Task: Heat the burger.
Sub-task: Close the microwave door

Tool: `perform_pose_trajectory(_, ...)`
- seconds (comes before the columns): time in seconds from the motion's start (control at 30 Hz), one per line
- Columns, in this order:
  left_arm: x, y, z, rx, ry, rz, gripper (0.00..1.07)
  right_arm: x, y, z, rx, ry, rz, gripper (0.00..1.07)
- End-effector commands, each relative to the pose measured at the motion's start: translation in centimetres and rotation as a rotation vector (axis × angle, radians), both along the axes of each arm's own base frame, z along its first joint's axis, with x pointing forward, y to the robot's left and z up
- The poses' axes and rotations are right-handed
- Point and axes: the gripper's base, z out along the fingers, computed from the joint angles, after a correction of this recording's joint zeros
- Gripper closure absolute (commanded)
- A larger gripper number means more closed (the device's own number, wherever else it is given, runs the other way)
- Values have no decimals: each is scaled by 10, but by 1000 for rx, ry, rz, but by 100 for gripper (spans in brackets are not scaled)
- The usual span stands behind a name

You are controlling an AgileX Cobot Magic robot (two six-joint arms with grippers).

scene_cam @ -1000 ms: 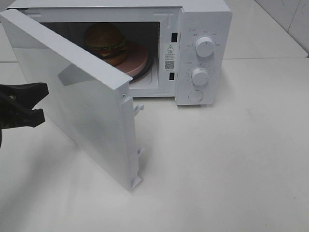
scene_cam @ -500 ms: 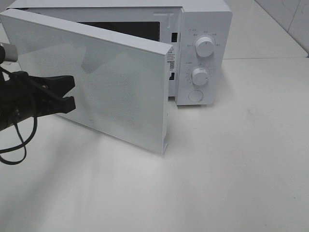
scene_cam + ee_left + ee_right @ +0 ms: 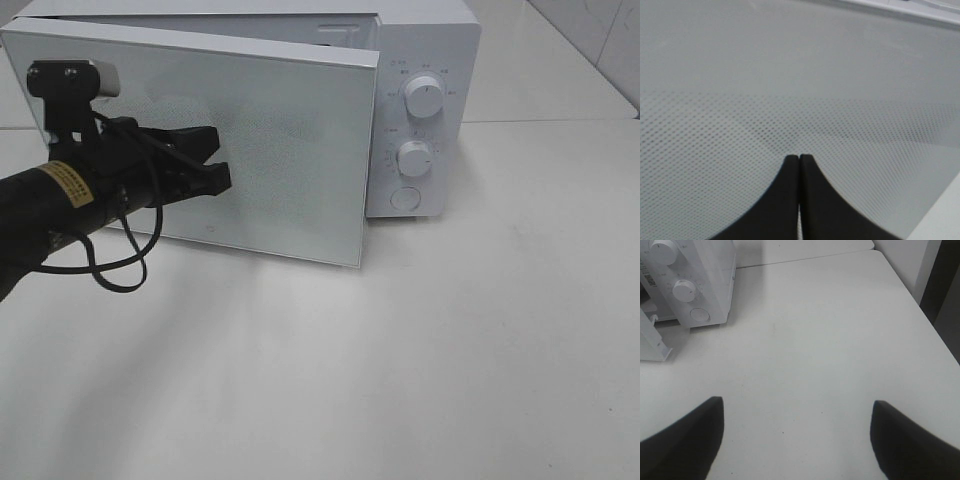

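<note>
I am viewing the bench from the high camera and both wrists. At the left, the left arm is reaching in, its cable hanging in a loop beneath it. The left gripper is showing its black fingers pressed together with nothing between them. The tips are sitting right at the dotted panel of the microwave door; I cannot confirm actual contact. The door is standing nearly shut. Its free edge is hanging slightly off the oven front, and the right wrist view is showing its latch corner apart from the body. The burger is not showing in any view, as the door is covering the oven's opening.

Further right, the microwave is presenting its control panel: upper knob, lower knob and round button below them. The white table is carrying the oven.

At the right, the right gripper is hanging over bare tabletop, fingers spread wide and holding nothing.
</note>
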Motion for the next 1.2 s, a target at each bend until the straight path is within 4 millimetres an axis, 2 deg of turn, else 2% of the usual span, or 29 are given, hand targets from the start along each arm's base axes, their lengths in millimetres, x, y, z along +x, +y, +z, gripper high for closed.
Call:
perform_pose_trajectory(0.03,5,-9,4,-4,-14,-3,107,-3,0,1,2,-40,-7,32)
perform_pose_trajectory(0.53,38,-46,9,-66,-51,6,107,-3,0,1,2,-40,-7,32)
perform_pose_trajectory(0.87,56,-51,11,-116,-55,64,107,-3,0,1,2,-40,-7,32)
perform_pose_trajectory(1.2,74,-55,-1,-121,-32,106,107,-3,0,1,2,-40,-7,32)
